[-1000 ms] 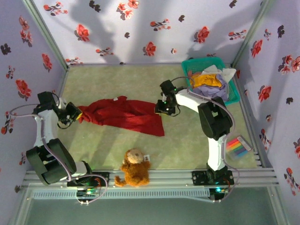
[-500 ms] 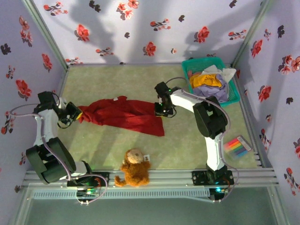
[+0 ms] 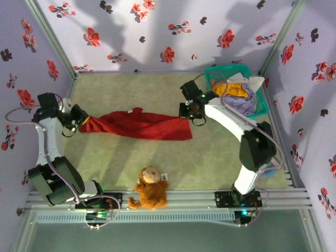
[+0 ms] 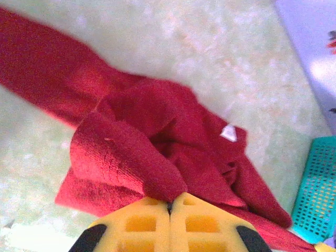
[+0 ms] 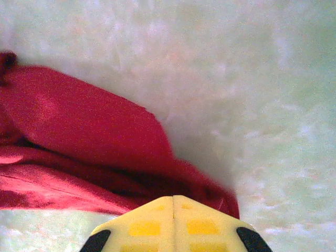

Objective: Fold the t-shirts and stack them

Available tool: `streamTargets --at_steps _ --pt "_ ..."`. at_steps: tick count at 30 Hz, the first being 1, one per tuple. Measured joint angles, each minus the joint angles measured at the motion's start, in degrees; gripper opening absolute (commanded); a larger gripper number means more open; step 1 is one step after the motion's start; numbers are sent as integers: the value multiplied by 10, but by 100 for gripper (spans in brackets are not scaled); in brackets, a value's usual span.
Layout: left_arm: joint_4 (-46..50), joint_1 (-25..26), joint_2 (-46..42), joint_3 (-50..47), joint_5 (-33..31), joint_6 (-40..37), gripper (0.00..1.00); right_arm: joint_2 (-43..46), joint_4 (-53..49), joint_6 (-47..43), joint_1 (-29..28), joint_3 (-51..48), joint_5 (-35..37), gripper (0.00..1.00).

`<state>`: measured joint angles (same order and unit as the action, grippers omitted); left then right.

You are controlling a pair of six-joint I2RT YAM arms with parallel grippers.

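A deep-red t-shirt (image 3: 137,125) hangs stretched in a long band over the green mat. My left gripper (image 3: 82,121) is shut on its left end. In the left wrist view the yellow jaws (image 4: 170,200) pinch a bunched fold of the red cloth (image 4: 131,152), and a white label (image 4: 229,133) shows on it. My right gripper (image 3: 187,117) is shut on the shirt's right end. In the right wrist view the closed jaws (image 5: 173,198) hold the red hem (image 5: 105,131) well above the mat. Mustard-orange (image 3: 234,90), lavender (image 3: 244,103) and white (image 3: 253,82) t-shirts lie heaped in the basket.
The teal mesh basket (image 3: 217,70) stands at the back right, just behind the right arm; its corner (image 4: 316,195) shows in the left wrist view. A brown teddy (image 3: 151,189) sits at the near edge. Flowered walls close in three sides.
The right gripper closed on the shirt's right end and lifted it. The left gripper pulled left and back. The red shirt went from a loose band to a longer stretched band.
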<state>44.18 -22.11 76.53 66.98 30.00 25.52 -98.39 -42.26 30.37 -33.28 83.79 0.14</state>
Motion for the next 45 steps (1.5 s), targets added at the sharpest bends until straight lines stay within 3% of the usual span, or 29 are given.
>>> streamTargets --at_steps 7,16,20,26,32,34,36,41,45 --pt "2 6 0 162 16 -13 0 127 -1 -34 0 41 87 0" --pt "44 31 40 437 21 -36 0 198 -20 -93 0 159 163 0" --pt "47 60 30 462 25 -48 0 253 -36 -99 0 143 194 0" --pt "43 167 -26 320 -3 -36 0 360 -62 -67 10 25 244 0" --pt "12 290 -100 -25 -51 32 0 464 -110 24 14 -197 243 0" --pt "13 315 -112 -117 -66 59 38 481 -130 47 14 -233 238 0" --pt "14 332 -134 -183 -76 86 51 494 -142 62 14 -245 237 0" --pt "26 356 -191 -227 -96 112 60 507 -147 79 18 -247 237 0" --pt "49 357 -160 -194 -128 101 61 494 -147 85 23 -254 235 0"
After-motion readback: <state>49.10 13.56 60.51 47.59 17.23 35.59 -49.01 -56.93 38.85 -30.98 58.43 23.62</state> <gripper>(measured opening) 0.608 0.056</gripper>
